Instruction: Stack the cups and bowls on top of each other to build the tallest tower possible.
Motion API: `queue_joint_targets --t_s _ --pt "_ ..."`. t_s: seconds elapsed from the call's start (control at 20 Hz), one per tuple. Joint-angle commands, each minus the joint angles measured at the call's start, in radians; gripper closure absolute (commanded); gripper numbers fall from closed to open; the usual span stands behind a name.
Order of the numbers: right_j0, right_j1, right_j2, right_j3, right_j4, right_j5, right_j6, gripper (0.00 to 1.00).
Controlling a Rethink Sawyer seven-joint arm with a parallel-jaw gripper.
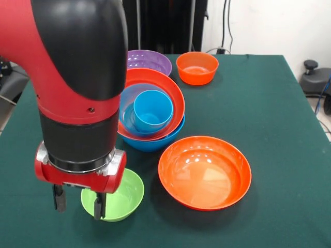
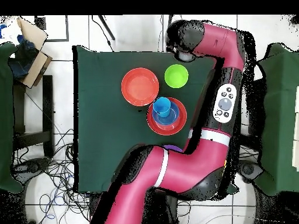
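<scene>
My gripper [image 1: 78, 202] is open at the near left of the front view, low over the table. One of its fingers [image 1: 98, 206] overlaps the left rim of the small lime green bowl [image 1: 118, 194]; the other stands outside it. The tower [image 1: 151, 114] is a nested pile: large blue bowl, large orange bowl, medium blue bowl, with the blue cup [image 1: 153, 109] inside. The magenta bowl does not show. In the overhead view the green bowl [image 2: 176, 76] lies beside the tower [image 2: 168, 115], and the arm hides my gripper. The yellow cup is out of view.
A large orange bowl [image 1: 205, 173] sits upright right of the green bowl in the front view, but left of it in the overhead view [image 2: 140, 86]. A purple bowl [image 1: 151, 61] and a small orange bowl [image 1: 197, 67] stand behind the tower. Boxes [image 2: 32, 46] lie beside the table.
</scene>
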Motion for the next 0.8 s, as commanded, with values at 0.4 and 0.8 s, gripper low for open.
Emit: queue_joint_targets --t_s 0.4,0.8 --pt "-0.127 -0.22 0.105 0.771 0.01 -0.579 -0.23 0.0" --pt "-0.197 -0.302 0.179 0.935 -0.052 -0.692 -0.239 0.0"
